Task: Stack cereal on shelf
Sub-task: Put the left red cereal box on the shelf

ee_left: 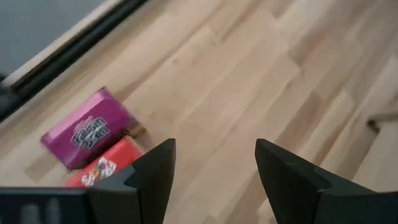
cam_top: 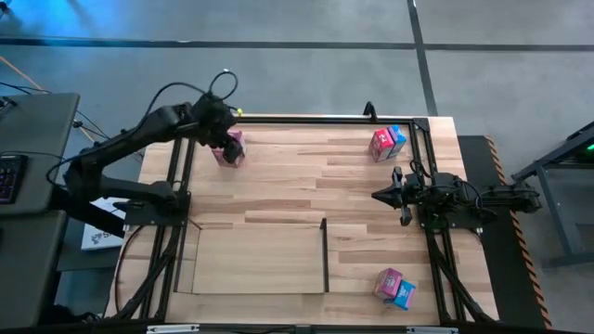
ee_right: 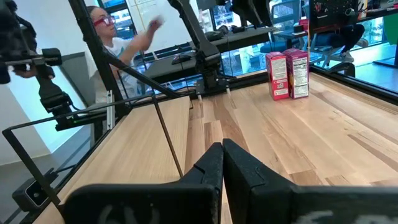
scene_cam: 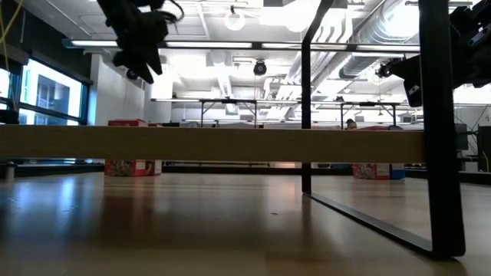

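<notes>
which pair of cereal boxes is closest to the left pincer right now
The magenta and red pair at the table's far left corner, directly under the open left pincer. The other two pairs sit on the right arm's side.

A robotics lab or open industrial workspace is shown. A planked wooden table (cam_top: 306, 186) is set on a grey concrete floor (cam_top: 278, 65). Exposed ceiling ducts (scene_cam: 360, 31) and lamps (scene_cam: 234, 19) are seen beyond it, with long workbenches (scene_cam: 230, 103). At 9 o'clock a desk (cam_top: 28, 176) is placed. A person (ee_right: 115, 46) is seen behind the frame.
</notes>
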Controlling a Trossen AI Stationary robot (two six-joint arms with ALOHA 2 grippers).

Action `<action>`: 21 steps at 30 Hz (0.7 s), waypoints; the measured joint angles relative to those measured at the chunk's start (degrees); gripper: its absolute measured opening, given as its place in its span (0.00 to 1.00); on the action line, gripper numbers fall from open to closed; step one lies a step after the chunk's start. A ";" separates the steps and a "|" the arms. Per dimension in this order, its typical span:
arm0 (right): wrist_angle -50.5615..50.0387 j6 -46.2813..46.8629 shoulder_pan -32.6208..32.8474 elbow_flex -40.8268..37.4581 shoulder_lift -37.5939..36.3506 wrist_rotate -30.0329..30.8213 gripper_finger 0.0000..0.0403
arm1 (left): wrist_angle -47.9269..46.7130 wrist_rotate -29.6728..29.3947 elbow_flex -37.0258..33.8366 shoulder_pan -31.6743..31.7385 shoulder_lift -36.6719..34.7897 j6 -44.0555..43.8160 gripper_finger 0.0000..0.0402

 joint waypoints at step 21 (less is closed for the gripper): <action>0.00 -0.01 0.02 0.00 0.00 0.00 0.00 | -2.58 -6.00 -7.75 6.00 6.29 47.77 0.54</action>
